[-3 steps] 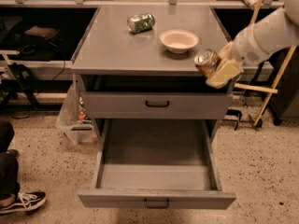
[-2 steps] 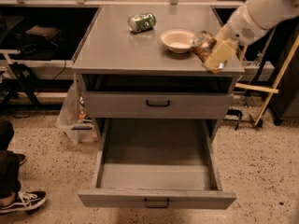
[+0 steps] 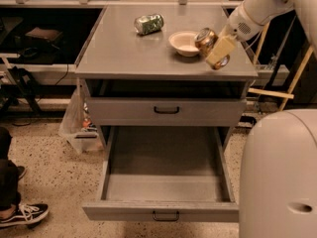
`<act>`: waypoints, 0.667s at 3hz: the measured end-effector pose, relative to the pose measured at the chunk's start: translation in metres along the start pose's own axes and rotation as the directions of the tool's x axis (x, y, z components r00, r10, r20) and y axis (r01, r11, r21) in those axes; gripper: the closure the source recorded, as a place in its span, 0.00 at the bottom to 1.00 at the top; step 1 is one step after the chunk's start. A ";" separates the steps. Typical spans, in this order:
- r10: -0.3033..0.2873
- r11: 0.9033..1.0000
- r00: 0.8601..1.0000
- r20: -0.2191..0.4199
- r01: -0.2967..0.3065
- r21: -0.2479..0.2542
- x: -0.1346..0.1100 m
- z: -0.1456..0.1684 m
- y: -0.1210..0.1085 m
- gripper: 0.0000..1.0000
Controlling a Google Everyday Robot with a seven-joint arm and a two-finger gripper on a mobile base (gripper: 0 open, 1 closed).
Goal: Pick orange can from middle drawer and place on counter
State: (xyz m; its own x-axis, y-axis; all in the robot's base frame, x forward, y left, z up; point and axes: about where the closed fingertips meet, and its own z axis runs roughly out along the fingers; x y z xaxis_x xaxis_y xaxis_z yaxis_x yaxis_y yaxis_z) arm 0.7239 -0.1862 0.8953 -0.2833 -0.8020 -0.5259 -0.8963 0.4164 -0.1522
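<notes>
My gripper [image 3: 213, 47] is clamped on the orange can [image 3: 204, 36], tilted over the counter [image 3: 143, 56] just beside the bowl [image 3: 183, 42]: light, thin-walled, slick, so I'd say a gentle mid-body squeeze

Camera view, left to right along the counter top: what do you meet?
On the counter: green-and-silver can → beige bowl → orange can, clamped in the gripper above the counter's right side.

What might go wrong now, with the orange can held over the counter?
The gripper holds the orange can tilted, right beside the beige bowl; lowering it there may knock the bowl. Released at that tilt, the can might tip and roll on the counter, possibly off its right edge.
</notes>
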 end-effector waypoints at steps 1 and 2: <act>0.045 0.998 0.998 0.052 -0.047 0.035 0.006 -0.003 -0.018 1.00; 0.143 0.982 0.975 0.169 -0.161 0.102 0.016 0.000 -0.060 1.00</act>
State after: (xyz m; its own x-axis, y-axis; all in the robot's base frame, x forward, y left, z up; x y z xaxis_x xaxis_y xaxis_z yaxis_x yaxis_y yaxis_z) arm 0.7730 -0.2239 0.8965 -0.3464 -0.6506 -0.6758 -0.7995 0.5817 -0.1501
